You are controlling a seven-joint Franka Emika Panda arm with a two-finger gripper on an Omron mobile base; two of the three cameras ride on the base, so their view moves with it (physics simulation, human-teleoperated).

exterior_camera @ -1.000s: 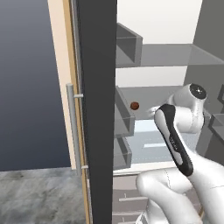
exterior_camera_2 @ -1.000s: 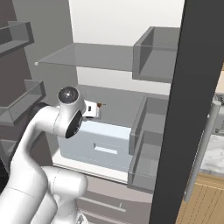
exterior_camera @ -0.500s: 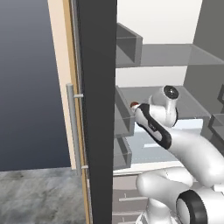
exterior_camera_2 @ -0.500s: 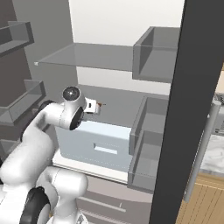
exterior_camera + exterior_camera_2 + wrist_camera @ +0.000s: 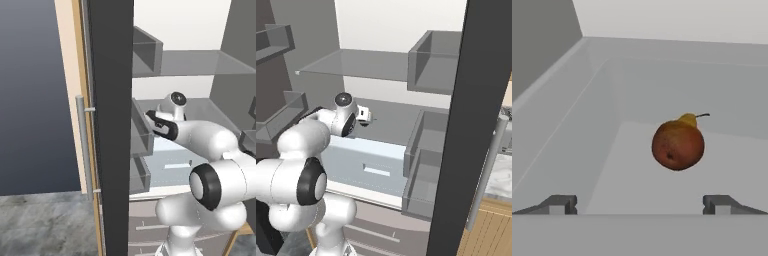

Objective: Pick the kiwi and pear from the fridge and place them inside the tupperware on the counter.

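Reaching into the fridge, the arm holds its tool at the level of the middle shelf, jaws spread wide with nothing between them. The pear lies on this grey shelf just ahead of the fingertips, apart from them, its thin dark stem pointing up and right.

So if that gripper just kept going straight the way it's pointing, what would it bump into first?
Most likely the pear. In the hand view it sits on the fridge shelf ahead of the open gripper, a bit right of centre. How far off it is, I can't judge.
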